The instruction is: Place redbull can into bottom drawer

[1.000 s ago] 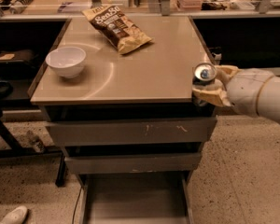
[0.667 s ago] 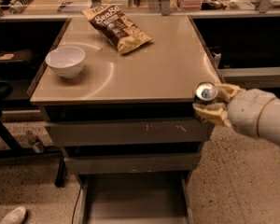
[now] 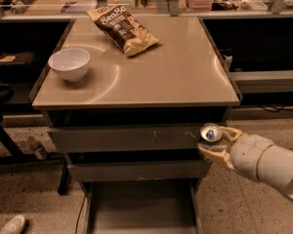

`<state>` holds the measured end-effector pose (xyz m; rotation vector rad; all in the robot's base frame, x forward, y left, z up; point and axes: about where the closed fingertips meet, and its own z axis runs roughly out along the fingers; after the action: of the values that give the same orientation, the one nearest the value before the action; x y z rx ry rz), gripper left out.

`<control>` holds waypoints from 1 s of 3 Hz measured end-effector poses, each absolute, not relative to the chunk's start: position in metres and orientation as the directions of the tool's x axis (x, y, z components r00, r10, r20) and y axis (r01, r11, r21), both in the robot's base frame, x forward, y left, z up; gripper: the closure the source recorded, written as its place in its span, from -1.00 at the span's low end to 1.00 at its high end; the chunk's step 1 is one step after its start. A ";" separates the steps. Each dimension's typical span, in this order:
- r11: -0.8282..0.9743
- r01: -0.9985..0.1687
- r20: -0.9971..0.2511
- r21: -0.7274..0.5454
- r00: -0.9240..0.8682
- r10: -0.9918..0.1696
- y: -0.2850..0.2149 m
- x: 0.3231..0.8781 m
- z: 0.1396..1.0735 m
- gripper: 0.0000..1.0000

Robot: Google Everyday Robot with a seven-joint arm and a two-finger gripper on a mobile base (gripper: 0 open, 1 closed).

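The redbull can (image 3: pixel 210 132) shows mainly as a shiny round top, held upright in front of the scratched top drawer's right end. My gripper (image 3: pixel 214 142) comes in from the right on a white arm, and its tan fingers (image 3: pixel 216 154) are shut on the can. Below, the bottom drawer (image 3: pixel 139 206) is pulled out toward the camera, with a flat grey floor and low side walls. The can hangs above and to the right of that drawer's right wall.
On the cabinet top (image 3: pixel 136 77) stand a white bowl (image 3: pixel 69 64) at the left and a brown chip bag (image 3: pixel 123 29) at the back. The middle drawer (image 3: pixel 136 170) has a plain front. Dark shelving flanks the cabinet; a white shoe (image 3: pixel 10 224) lies bottom left.
The gripper has carried the can down from the tabletop's right edge to the level of the top drawer front, in front of the cabinet.
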<state>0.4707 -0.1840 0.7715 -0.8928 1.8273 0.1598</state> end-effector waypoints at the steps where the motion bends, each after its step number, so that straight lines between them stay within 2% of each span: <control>1: 0.705 -0.661 -0.846 -0.255 -0.200 -0.494 -0.187 0.472 0.737 1.00; 2: 0.705 -0.661 -0.846 -0.255 -0.200 -0.494 -0.187 0.472 0.737 1.00; 3: 0.680 -0.711 -0.847 -0.177 -0.242 -0.473 -0.186 0.476 0.699 1.00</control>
<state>0.4756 -0.1858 0.6988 -0.9265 1.8959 0.2995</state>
